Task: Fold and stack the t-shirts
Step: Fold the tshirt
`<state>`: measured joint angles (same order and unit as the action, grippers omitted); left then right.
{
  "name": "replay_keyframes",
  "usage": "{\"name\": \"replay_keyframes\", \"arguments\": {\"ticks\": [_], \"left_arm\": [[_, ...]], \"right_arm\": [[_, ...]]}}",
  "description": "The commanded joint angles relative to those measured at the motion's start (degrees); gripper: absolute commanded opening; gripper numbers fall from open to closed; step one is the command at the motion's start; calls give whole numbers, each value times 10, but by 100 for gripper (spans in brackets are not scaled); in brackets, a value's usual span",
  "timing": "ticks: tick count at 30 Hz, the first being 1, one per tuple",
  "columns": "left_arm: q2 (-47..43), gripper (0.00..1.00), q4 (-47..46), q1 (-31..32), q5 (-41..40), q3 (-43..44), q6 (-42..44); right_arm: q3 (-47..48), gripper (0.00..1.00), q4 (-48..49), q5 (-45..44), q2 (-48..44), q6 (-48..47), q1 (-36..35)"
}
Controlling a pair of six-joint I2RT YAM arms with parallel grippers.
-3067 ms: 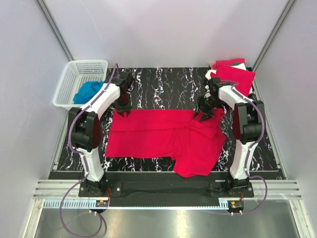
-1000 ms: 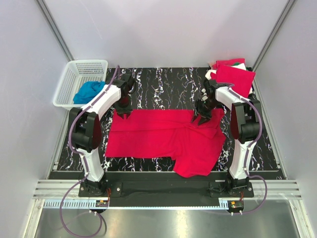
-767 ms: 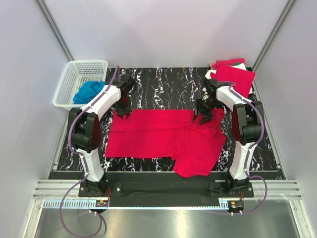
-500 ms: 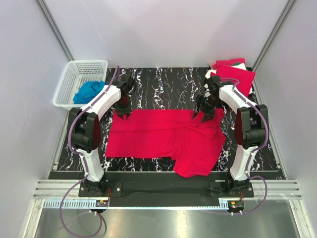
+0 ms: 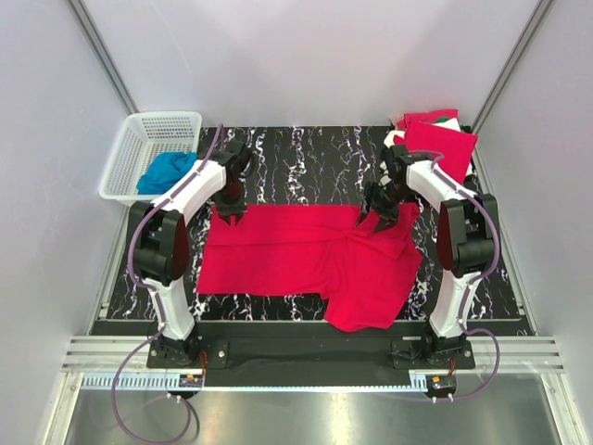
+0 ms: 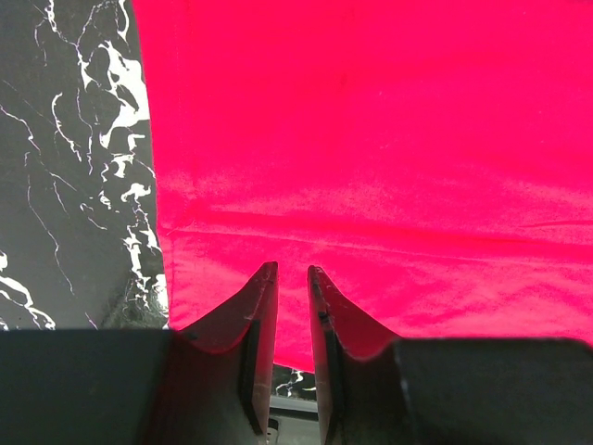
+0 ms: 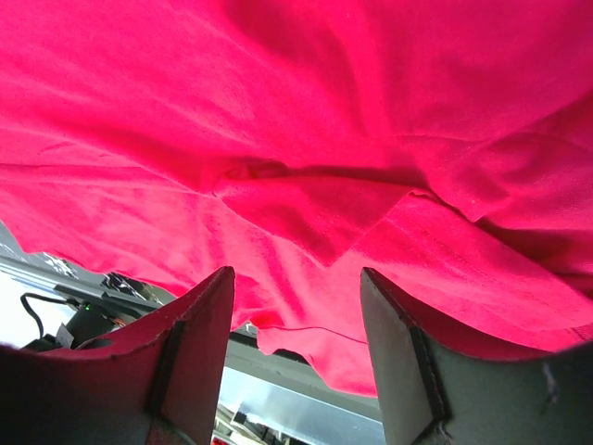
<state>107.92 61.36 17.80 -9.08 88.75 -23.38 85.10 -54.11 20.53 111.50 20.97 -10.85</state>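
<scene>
A bright red t-shirt (image 5: pixel 296 250) lies spread on the black marbled table (image 5: pixel 306 153), its right side bunched and hanging toward the near edge. A stack of folded red t-shirts (image 5: pixel 437 141) sits at the back right, one showing white and green (image 5: pixel 450 119). My left gripper (image 5: pixel 229 208) hovers at the shirt's far left corner; in the left wrist view (image 6: pixel 289 269) its jaws stand a narrow gap apart over the red shirt (image 6: pixel 371 139), nothing between them. My right gripper (image 5: pixel 380 215) is wide open and empty (image 7: pixel 296 273) over the rumpled red fabric (image 7: pixel 306 111).
A white plastic basket (image 5: pixel 165 117) stands at the back left with a blue cloth (image 5: pixel 167 171) in it. Grey walls close in the table on three sides. A metal rail runs along the near edge.
My right gripper has shifted slightly back and forth over the shirt's far right part. The left gripper and the shirt have not moved.
</scene>
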Motion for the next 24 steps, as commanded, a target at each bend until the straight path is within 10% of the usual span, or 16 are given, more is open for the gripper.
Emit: {"name": "replay_keyframes", "arguments": {"ticks": [1, 24], "left_arm": [[-17, 23, -11, 2, -11, -2, 9], [-12, 23, -15, 1, -25, -8, 18]], "right_arm": [[-16, 63, 1, 6, -2, 14, -11], [-2, 49, 16, -1, 40, 27, -15]]}}
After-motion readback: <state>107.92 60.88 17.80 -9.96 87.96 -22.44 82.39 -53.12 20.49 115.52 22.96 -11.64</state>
